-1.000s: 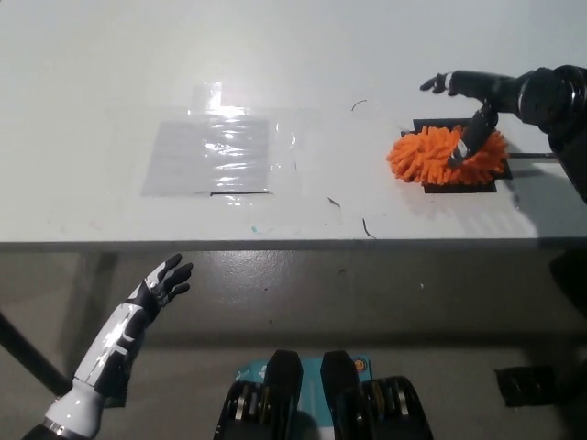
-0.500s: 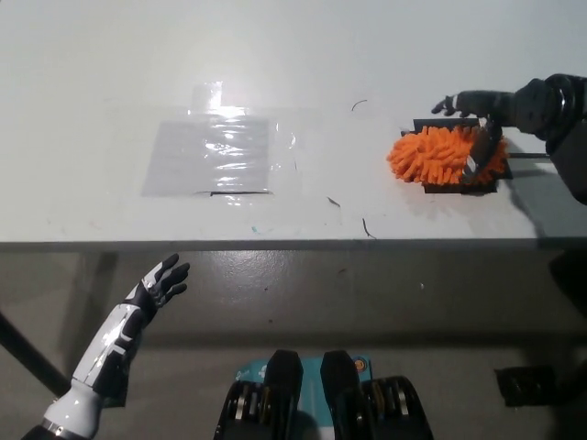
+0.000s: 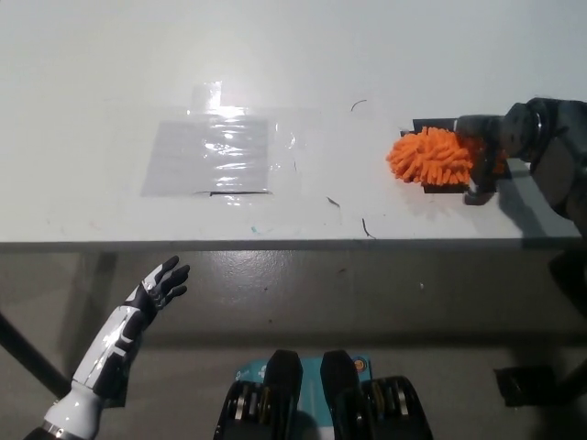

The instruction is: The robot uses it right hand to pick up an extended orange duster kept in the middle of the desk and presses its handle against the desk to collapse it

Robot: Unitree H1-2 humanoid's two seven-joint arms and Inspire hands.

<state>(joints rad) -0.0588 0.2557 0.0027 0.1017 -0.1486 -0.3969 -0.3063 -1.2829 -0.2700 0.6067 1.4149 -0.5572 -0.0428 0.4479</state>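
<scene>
Nearest, the white left hand (image 3: 158, 284) hangs below the worktop (image 3: 275, 73) edge, fingers spread, holding nothing. Farther, at the worktop's right side, the black right hand (image 3: 483, 151) covers the orange duster (image 3: 431, 156); whether it grips is unclear. A loose hold could let the fluffy head slip away.

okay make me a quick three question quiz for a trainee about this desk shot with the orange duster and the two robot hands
1. True or false: the orange duster lies near the desk's right side.
2. Which hand is at the duster? A. white left hand B. black right hand C. neither
3. Fill in: the left hand hangs ____ the desk's front edge, fingers apart.

Key: 1 true. 2 B, the right hand is over the duster's right end; whether it grips is unclear. 3 below.
</scene>
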